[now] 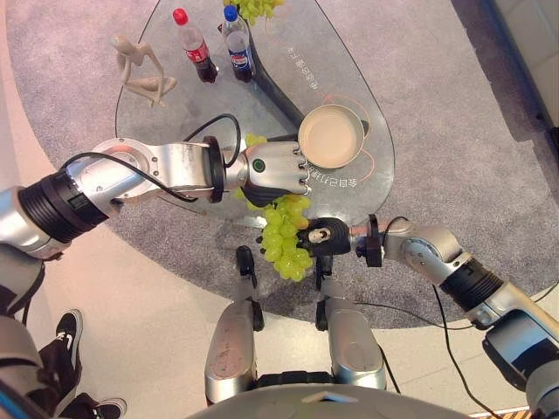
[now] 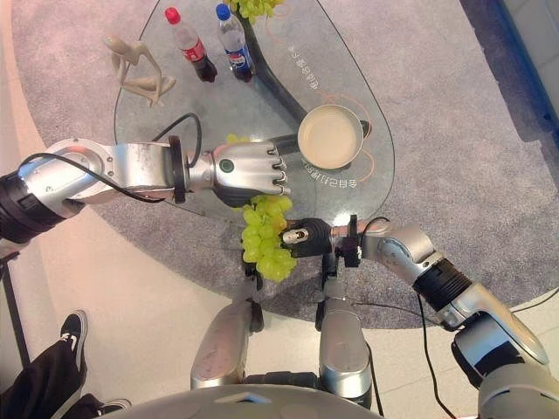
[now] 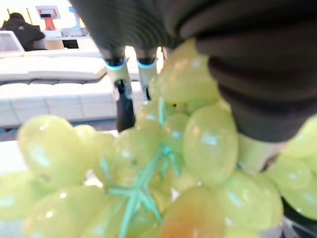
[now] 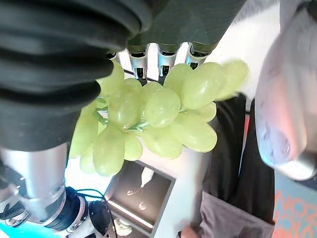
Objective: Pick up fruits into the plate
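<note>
Green grape bunch (image 1: 286,237): hanging at the glass tabletop (image 1: 345,61) near edge, gripped by left robot hand (image 1: 272,170) only, fingers curled round it. Plate (image 1: 331,136): on tabletop, just beyond left robot hand.

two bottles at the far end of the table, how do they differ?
The red-capped bottle has a red cap and label; the blue-capped bottle has a blue cap and label. The red-capped one stands nearer the pale figurine, the blue-capped one nearer the far green grapes. Both hold dark drink, stand upright on the glass table and are untouched.
</note>
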Robot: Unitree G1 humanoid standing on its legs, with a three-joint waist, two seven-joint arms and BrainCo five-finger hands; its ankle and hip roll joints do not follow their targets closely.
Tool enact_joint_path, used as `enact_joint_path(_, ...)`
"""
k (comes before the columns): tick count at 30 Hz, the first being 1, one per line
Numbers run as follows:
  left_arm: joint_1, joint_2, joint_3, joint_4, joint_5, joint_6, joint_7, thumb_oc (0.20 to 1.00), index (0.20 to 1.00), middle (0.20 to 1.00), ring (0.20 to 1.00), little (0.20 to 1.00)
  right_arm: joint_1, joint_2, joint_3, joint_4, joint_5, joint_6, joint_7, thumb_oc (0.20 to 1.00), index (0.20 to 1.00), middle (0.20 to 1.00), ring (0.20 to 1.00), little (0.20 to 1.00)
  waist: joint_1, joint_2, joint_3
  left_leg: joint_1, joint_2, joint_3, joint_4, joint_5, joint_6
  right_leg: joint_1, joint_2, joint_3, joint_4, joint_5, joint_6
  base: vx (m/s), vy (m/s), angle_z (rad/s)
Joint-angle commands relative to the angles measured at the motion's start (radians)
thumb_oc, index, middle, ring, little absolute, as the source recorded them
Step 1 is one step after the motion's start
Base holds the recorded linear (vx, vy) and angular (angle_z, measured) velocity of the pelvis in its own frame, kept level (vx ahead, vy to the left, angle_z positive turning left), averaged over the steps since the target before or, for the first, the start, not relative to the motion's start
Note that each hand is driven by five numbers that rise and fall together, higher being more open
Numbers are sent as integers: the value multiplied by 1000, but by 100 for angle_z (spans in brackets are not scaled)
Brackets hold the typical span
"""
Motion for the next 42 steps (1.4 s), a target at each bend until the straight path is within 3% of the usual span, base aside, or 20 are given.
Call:
enact_joint_path(1,25,-39,33,-43,8,1,18,200,200,200,200,200,35,84,-9,-137,120,-1,28,1000,1000,1000,1000,1000,2,-32,-50,81,-79,-5,22,-171,30,14,10,-50,96,-117,-1,0,0,0)
enact_joint_path(9,29,-62,22,-35,37,14,28,200,200,200,200,200,33,128,-3,-157,170,34,20,1000,1000,1000,1000,1000,3,-31,-54,81,-80,-7,24,-173,31,14,10,-52,97,-118,-2,0,0,0)
enact_joint_path(29,38,-126,11,-22,50,38,5,200,200,200,200,200,2,205,40,-161,206,18,-51,1000,1000,1000,1000,1000,9,-28,-61,84,-81,-9,23,-175,35,17,9,-58,97,-119,-4,0,0,0)
enact_joint_path(30,32,-125,10,-27,39,40,-7,200,200,200,200,200,1,204,41,-163,209,11,-62,950,950,950,950,950,9,-27,-62,84,-81,-10,23,-175,35,16,10,-58,98,-119,-4,0,0,0)
enact_joint_path(31,31,-124,10,-31,34,42,-13,200,200,200,200,200,2,204,41,-163,210,7,-66,329,329,329,329,329,9,-27,-63,84,-81,-10,24,-175,34,16,10,-58,98,-119,-4,0,0,0)
enact_joint_path(32,29,-123,9,-34,31,45,-17,200,200,200,200,200,2,203,42,-162,210,4,-68,200,200,200,200,200,9,-27,-63,84,-81,-10,24,-175,34,16,9,-59,98,-119,-4,0,0,0)
enact_joint_path(42,13,-111,24,-82,-21,69,-75,200,200,200,200,200,16,194,42,-171,220,1,-99,200,200,200,200,200,7,-25,-68,87,-82,-10,22,-174,34,20,10,-58,94,-118,-5,0,0,0)
